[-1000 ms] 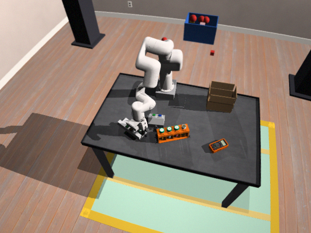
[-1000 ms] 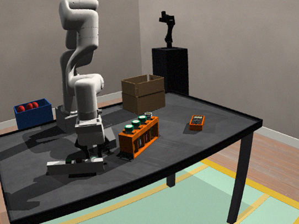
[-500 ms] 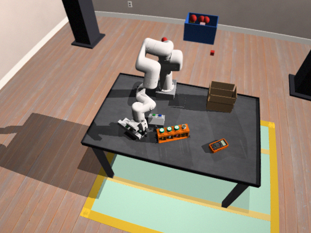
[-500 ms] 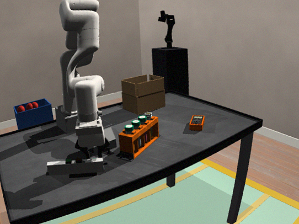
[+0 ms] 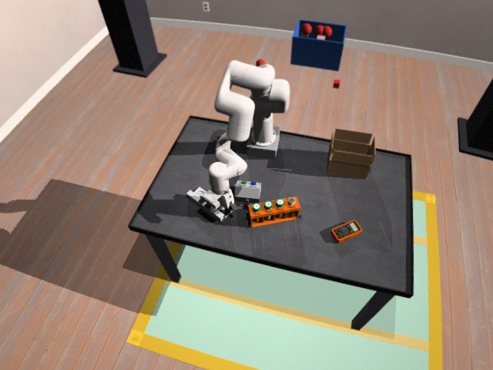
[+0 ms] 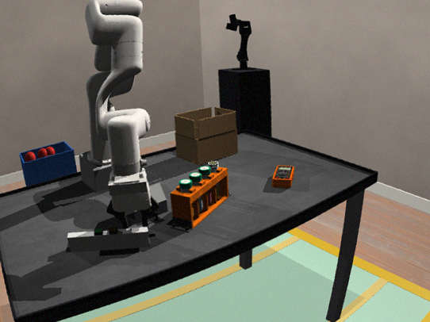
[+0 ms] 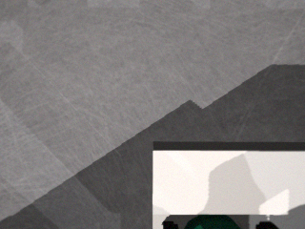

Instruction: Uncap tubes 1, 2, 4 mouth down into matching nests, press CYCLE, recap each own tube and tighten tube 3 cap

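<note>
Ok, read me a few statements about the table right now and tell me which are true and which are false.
1. Three tubes in the rack carry green caps. True.
2. The fourth tube is also capped. False: its mouth is open.
3. The meter lies inside the box. False: it lies on the table, apart from the box.
4. The jaws hang over the white tray. True.
5. The blue bin stands on the table. False: it stands on the floor behind the arm.
</note>
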